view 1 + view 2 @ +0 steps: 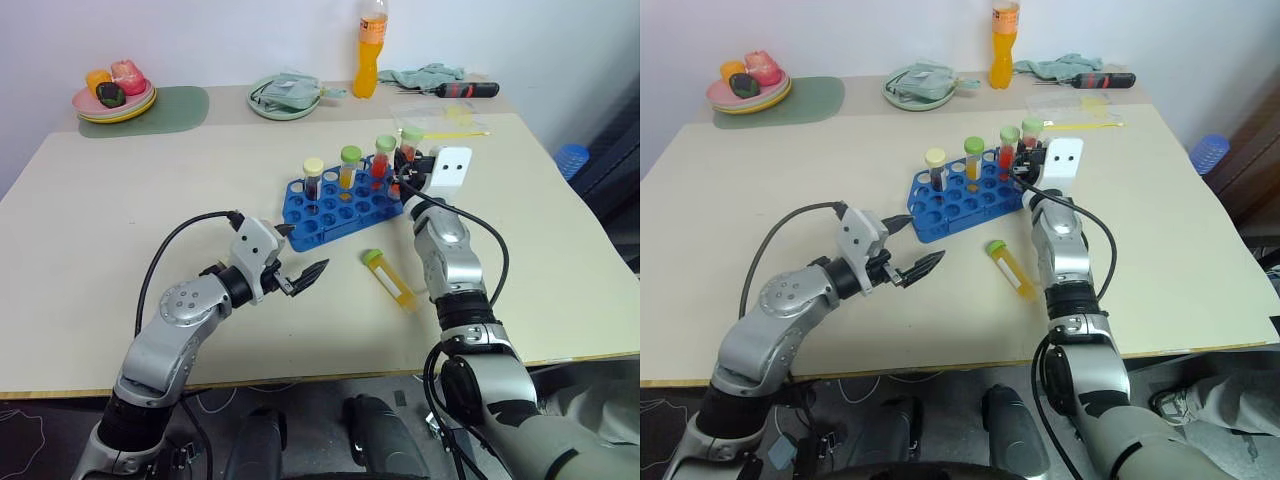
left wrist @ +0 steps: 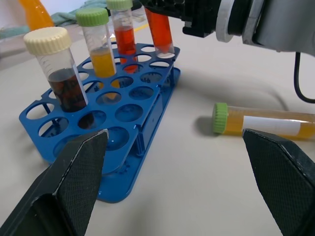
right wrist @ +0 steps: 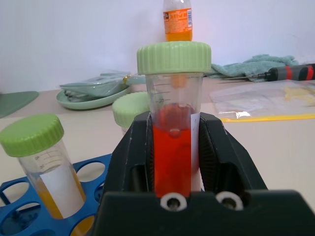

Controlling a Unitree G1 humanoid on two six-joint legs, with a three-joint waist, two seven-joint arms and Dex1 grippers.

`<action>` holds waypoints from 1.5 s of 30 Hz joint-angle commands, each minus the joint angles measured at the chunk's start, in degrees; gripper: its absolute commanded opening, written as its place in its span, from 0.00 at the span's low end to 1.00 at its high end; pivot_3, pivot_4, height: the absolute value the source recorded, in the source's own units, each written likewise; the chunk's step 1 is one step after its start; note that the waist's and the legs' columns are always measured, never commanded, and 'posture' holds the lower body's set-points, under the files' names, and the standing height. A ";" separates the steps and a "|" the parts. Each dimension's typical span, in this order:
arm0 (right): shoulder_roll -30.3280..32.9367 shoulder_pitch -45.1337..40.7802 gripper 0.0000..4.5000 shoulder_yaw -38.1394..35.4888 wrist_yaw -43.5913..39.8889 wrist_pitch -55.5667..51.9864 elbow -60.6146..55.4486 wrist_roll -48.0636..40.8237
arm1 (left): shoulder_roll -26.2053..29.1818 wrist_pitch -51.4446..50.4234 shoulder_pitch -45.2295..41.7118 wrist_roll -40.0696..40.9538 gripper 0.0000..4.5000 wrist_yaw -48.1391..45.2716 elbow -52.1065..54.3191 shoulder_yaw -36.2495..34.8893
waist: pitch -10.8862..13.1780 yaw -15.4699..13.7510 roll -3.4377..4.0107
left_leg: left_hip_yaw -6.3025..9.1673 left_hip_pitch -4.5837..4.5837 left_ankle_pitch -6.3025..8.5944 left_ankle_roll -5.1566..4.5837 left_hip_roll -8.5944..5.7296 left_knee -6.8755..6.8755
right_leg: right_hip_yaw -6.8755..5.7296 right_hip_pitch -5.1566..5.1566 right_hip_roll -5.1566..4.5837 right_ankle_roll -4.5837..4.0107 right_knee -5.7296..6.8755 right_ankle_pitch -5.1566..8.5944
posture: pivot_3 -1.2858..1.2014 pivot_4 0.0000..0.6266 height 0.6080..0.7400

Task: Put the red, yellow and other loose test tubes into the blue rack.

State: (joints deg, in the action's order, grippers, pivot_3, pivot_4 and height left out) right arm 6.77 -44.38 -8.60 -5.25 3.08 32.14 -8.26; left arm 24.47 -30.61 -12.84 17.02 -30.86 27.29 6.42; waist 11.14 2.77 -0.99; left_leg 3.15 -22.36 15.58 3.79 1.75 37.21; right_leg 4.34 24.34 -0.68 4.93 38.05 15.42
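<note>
Nearest the robot, the left gripper (image 1: 300,278) hovers just above the tabletop (image 1: 120,260), its fingers spread wide with nothing between them, pointing toward the blue rack (image 1: 340,208). A little farther out, between the two arms, a yellow tube with a green cap (image 1: 390,278) lies on its side on the tabletop, apart from the rack and just beside the right forearm.

Beyond it stands the blue rack, already carrying three upright tubes: a dark one with a cream cap (image 1: 313,178), a yellow one with a green cap (image 1: 349,166) and a red one with a green cap (image 1: 383,157). At the rack's far right corner the right gripper (image 3: 173,162) has its fingers clamped on a red tube with a green cap (image 3: 173,123), held upright with its lower end at one of the corner holes; I cannot tell whether it is seated yet.

The step in hand looks like placing this red tube. The next move calls for lowering it straight until it rests in the hole, then letting go without tipping the neighbouring tubes. After that the lying yellow tube remains to be picked up and stood in a free hole.

At the far edge sit an orange drink bottle (image 1: 370,48), a green plate (image 1: 285,98) and a plate of toy food (image 1: 113,95).
</note>
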 commanded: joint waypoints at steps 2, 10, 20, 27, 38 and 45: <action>-0.78 -1.77 0.16 -0.43 1.62 4.79 2.54 0.69 | 0.02 2.26 0.77 0.18 1.00 -0.48 1.05 -0.86 | 0.00 0.02 0.00 | -0.01 0.00 0.00 0.00 0.00 0.01 | 0.01 0.00 0.00 0.00 0.01 0.00 | 0.52 0.24 1.00; -2.93 -1.27 0.16 -0.18 1.36 12.90 7.20 0.58 | 0.00 5.88 2.92 -0.38 1.00 -1.44 -0.75 -0.93 | 0.00 0.69 0.01 | -0.01 0.03 -0.01 0.01 0.00 0.01 | 0.02 0.00 0.01 -0.01 0.04 -0.01 | 0.52 0.24 1.00; -0.64 0.02 0.98 -0.60 2.04 7.76 0.06 0.78 | -0.07 8.14 5.02 -0.51 1.00 -1.74 -0.59 -0.68 | 0.00 1.13 0.02 | 0.00 0.02 0.00 0.01 0.00 -0.01 | 0.02 0.00 0.00 -0.01 0.04 -0.01 | 0.52 0.24 1.00; 15.06 12.61 0.98 -4.99 -6.38 -28.25 -39.08 -14.10 | 0.27 8.46 7.53 -0.02 1.00 -1.52 0.46 -1.59 | 0.02 -0.65 0.06 | 0.03 -0.08 0.00 0.00 -0.04 -0.01 | -0.02 0.00 -0.10 0.00 -0.08 0.00 | 0.52 0.24 1.00; 33.84 14.36 0.98 -0.03 -15.51 -82.34 -61.29 -38.95 | -0.82 7.84 2.59 0.44 1.00 -4.41 -3.23 1.02 | -0.02 0.37 0.12 | 0.02 0.07 0.03 -0.06 0.01 0.01 | 0.07 -0.07 0.12 -0.02 -0.05 0.01 | 0.52 0.24 1.00; 28.50 3.92 0.98 11.27 -3.51 -95.58 -51.59 -38.06 | 0.62 7.29 1.93 0.67 1.00 -7.00 -3.83 1.52 | -0.03 -0.33 0.12 | 0.02 -0.06 0.03 -0.06 -0.01 0.04 | 0.03 -0.01 0.06 -0.02 -0.10 0.01 | 0.52 0.24 1.00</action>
State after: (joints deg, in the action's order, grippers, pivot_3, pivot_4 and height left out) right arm 35.06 -39.15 2.31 -11.42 -92.12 -20.73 -45.48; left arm 24.87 -23.41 -11.00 16.97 -37.25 22.00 8.23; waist 11.11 2.44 -0.87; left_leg 3.17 -22.44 15.61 3.73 1.73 37.25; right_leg 4.37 24.33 -0.64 4.91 37.92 15.43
